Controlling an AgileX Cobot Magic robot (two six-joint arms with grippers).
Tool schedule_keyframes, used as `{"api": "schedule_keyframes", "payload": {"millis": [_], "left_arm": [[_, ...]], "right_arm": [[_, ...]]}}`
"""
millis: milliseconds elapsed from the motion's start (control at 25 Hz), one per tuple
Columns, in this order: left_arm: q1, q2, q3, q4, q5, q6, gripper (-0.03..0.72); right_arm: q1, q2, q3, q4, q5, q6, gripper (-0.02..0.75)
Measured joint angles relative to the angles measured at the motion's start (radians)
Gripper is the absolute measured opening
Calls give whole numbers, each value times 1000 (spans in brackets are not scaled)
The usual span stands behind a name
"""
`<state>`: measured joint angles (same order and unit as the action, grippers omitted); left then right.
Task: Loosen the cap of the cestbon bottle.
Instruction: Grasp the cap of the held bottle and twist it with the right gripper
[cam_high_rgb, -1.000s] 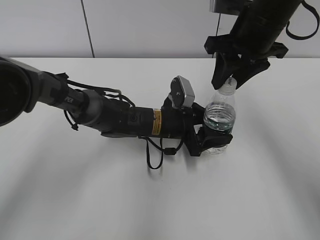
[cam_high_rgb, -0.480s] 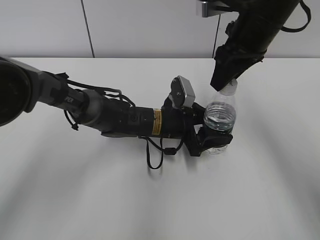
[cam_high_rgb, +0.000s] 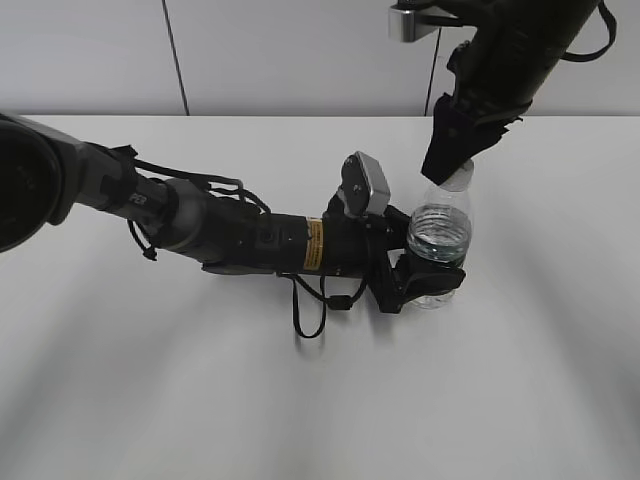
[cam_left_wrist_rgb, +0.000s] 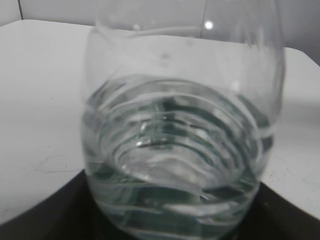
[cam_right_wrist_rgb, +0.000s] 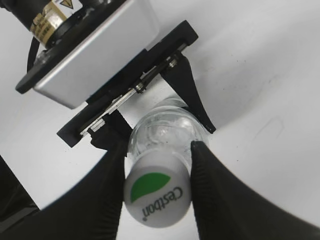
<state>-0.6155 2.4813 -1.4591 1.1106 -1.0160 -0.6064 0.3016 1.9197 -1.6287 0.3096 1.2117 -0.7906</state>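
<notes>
The cestbon bottle (cam_high_rgb: 438, 238) stands upright on the white table, clear, with water inside. My left gripper (cam_high_rgb: 424, 282) is shut on its lower body from the left. In the left wrist view the bottle (cam_left_wrist_rgb: 180, 135) fills the frame, with dark fingers (cam_left_wrist_rgb: 40, 220) at the bottom corners. My right gripper (cam_high_rgb: 452, 162) comes down from above and is shut on the cap (cam_high_rgb: 461, 178). In the right wrist view the white cap (cam_right_wrist_rgb: 157, 194), with a green patch and "Cestbon" lettering, sits pressed between my two black fingers (cam_right_wrist_rgb: 100, 200). The bottle's shoulder (cam_right_wrist_rgb: 162, 131) shows below it.
The left arm (cam_high_rgb: 230, 235) lies low across the table from the left, with loose cables and a silver wrist camera (cam_high_rgb: 366, 185). That camera box (cam_right_wrist_rgb: 85, 55) also shows in the right wrist view. White table (cam_high_rgb: 200, 400) spreads around, and a wall stands behind.
My right wrist has turned about the cap, so the gripper now shows edge-on instead of with its fingers spread. The bottle and left arm have stayed in place.
</notes>
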Motion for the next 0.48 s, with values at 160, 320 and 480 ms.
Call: {"api": "schedule_keyframes", "payload": {"millis": [160, 320, 480], "left_arm": [[0, 0, 0, 0, 0, -1, 520], [1, 0, 0, 2, -1, -1, 520], [1, 0, 0, 3, -1, -1, 520]], "right_arm": [[0, 0, 0, 11, 2, 62, 427], [0, 0, 0, 40, 3, 177, 591], [0, -22, 0, 46, 3, 401, 617]]}}
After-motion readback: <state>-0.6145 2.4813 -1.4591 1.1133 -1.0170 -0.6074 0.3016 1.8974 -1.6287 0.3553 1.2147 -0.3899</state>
